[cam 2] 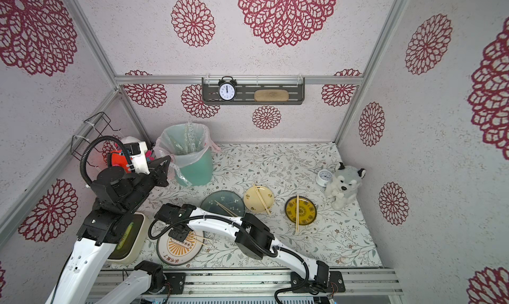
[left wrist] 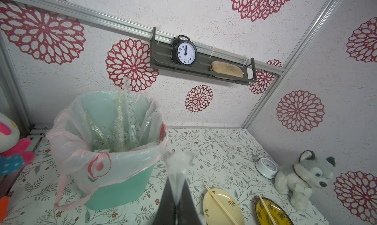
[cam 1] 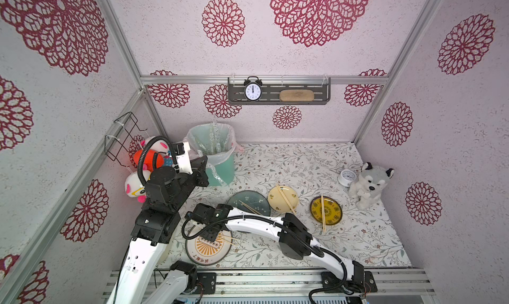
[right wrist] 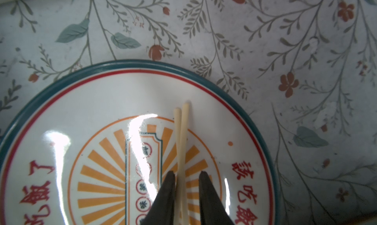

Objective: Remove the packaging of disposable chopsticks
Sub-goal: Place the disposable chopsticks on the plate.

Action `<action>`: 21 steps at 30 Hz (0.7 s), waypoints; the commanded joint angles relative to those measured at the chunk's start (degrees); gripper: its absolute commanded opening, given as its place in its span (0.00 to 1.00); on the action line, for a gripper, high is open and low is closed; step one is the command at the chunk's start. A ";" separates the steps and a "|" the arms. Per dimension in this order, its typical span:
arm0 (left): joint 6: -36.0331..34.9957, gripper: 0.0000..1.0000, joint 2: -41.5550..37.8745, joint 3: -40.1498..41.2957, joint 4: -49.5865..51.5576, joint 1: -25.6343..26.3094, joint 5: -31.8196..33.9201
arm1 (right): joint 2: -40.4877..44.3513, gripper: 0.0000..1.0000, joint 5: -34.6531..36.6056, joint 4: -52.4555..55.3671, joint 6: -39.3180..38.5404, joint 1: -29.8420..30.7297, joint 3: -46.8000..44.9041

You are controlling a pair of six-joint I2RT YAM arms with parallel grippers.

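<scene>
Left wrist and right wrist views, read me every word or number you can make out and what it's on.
"1" to "12": numerals on the black alarm clock face.
"該吃": red characters on the big plate; its other characters are turned or cut off.
Printed labels on the packaging sleeves in the bin: too blurred.
White clock dial and dark-rimmed yellow plate marks: too small to read.

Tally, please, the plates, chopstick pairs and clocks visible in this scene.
Plates: 4
Chopstick pairs: 4
Clocks: 2
Total: 10
</scene>
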State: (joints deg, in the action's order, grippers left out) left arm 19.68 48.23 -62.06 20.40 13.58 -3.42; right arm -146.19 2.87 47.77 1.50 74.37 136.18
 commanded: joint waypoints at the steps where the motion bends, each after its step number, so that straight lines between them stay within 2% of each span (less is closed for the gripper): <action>1: -0.92 0.00 -0.68 0.44 -1.56 -0.49 -0.36 | 0.91 0.22 0.79 1.39 -0.06 0.38 1.51; 5: -0.96 0.00 -1.38 1.13 -2.14 -0.49 -0.20 | 1.36 0.21 1.64 1.73 0.30 0.67 1.05; 9: -0.83 0.00 -1.21 0.68 -2.04 -0.49 -0.29 | 3.90 0.24 1.87 -2.25 -0.09 1.04 -1.80; 15: -0.81 0.00 -1.29 0.98 -1.72 -0.56 -0.62 | 3.54 0.23 3.05 0.41 0.50 1.02 -2.82; 17: -0.70 0.00 -1.29 0.98 -2.02 -0.50 -0.84 | 3.72 0.20 3.51 0.48 0.61 1.04 -3.51; 21: -0.53 0.00 -1.30 0.89 -2.06 -0.57 -1.76 | 4.33 0.07 4.51 -0.01 0.67 1.11 -4.23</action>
State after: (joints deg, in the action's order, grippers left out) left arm 19.59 47.27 -61.25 20.01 13.56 -4.19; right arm -145.56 5.06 46.06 1.89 75.24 132.77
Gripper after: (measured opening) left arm 0.038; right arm 0.090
